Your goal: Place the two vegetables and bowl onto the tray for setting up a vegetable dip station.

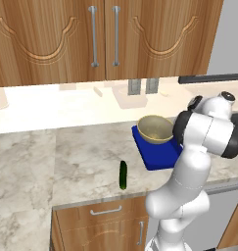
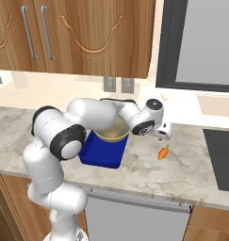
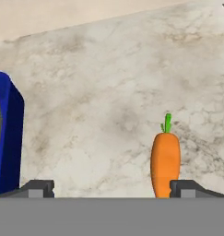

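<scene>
1. One vegetable is your concern now: the carrot (image 2: 163, 153), small and orange with a short green top. It lies on the marble counter (image 2: 182, 169), well apart from the tray (image 2: 98, 154), on the side away from the cucumber (image 1: 123, 175).
2. You should expect it to be light, stiff and smooth. Because it is round and tapered, I think it can roll or slip out of a loose pinch, so take it across the thick orange body, not at the green top.
3. Your gripper (image 3: 111, 189) is spread wide and holds nothing. In the right base view it hangs above the counter, between the tray and the carrot.
4. In the hand view, the carrot (image 3: 165, 162) stands just beside one finger tip (image 3: 187, 188), not centred between the two. You probably need to shift the hand toward it before you close.
5. The bowl (image 1: 155, 129) already sits on the tray, and the cucumber lies on the counter near the tray's other side.
</scene>
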You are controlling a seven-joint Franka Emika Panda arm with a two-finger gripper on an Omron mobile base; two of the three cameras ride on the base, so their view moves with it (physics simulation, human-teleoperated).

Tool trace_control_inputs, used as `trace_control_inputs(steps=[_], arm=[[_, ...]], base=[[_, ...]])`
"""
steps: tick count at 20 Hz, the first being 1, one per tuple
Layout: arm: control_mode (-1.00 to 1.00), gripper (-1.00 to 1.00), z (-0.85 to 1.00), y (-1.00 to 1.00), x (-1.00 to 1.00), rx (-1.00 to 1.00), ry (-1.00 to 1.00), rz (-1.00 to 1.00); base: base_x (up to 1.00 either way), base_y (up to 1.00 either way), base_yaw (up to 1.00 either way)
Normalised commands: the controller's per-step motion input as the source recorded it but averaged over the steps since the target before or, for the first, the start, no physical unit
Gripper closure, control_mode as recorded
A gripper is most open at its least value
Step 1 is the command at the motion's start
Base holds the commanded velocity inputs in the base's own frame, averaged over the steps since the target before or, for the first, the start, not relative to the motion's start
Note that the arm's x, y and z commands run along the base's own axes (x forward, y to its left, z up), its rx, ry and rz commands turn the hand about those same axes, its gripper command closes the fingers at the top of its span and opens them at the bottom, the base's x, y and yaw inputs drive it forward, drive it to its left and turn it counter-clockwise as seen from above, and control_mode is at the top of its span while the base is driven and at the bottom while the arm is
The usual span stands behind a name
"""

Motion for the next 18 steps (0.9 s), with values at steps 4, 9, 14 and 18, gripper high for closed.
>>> trace_control_inputs(steps=[4,9,14,18], arm=[[-1.0,-1.0,-0.21,-0.46,-0.37,-0.03,0.04,-0.13],[-1.0,-1.0,-0.02,-0.28,-0.2,0.0,0.0,-0.09],[-1.0,-1.0,-0.04,-0.11,0.06,0.0,0.02,-0.01],[-1.0,-1.0,-0.19,-0.11,0.1,0.0,0.03,0.0]], base=[[0.0,0.0,0.0],[0.0,0.0,0.0],[0.0,0.0,0.0],[0.0,0.0,0.0]])
